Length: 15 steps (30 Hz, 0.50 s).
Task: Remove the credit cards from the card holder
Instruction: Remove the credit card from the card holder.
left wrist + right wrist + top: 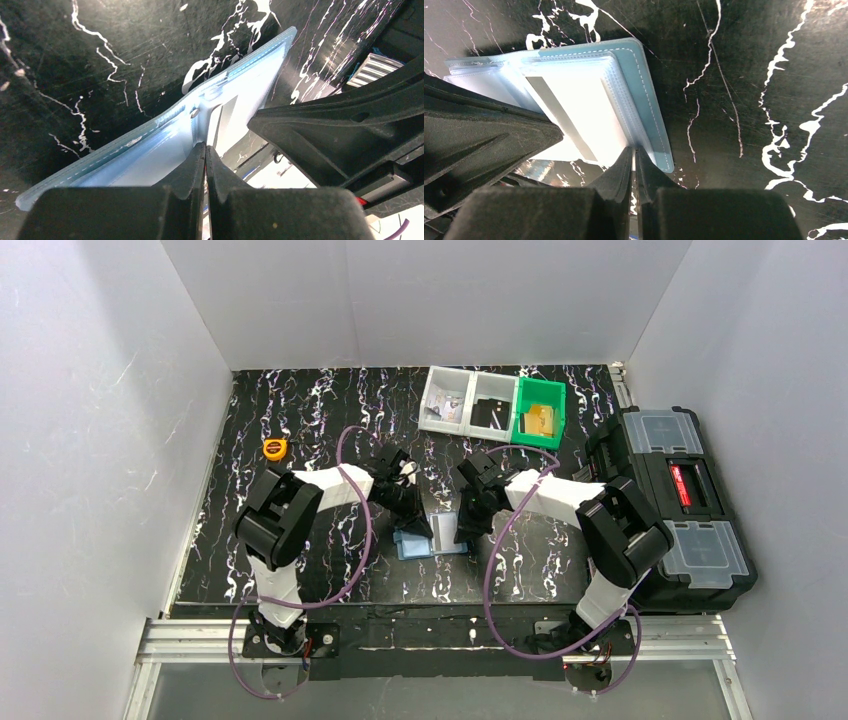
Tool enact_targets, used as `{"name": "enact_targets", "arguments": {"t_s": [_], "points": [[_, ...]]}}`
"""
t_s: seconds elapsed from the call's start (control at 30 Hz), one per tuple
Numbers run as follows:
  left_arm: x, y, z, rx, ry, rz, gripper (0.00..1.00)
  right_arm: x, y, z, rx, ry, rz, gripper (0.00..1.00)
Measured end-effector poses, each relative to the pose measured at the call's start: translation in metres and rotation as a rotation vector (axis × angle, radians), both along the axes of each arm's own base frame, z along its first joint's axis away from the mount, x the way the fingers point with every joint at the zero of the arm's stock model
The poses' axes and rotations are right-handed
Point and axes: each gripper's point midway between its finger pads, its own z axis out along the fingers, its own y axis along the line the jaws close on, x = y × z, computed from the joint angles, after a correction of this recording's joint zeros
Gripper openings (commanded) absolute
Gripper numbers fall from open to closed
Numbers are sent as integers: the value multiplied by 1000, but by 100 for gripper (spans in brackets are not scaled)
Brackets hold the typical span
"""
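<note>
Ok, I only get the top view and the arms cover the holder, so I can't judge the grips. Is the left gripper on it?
Observer: Yes. The left gripper is shut, pinching the pale inner face of the open holder.
Operator: And the right one?
Observer: The right gripper is also shut, nipping the holder's edge beside its clear sleeves.
Operator: Any card out?
Observer: None that I can see. A white card with a grey stripe sits inside a sleeve.
</note>
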Motion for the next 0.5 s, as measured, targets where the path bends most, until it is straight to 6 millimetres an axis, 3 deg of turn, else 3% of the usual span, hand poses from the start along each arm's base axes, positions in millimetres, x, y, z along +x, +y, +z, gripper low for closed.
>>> {"name": "enact_targets", "arguments": {"t_s": [0.5], "points": [[-3, 12, 1, -16, 16, -2, 0, 0, 3, 0, 16, 14, -14, 7]]}}
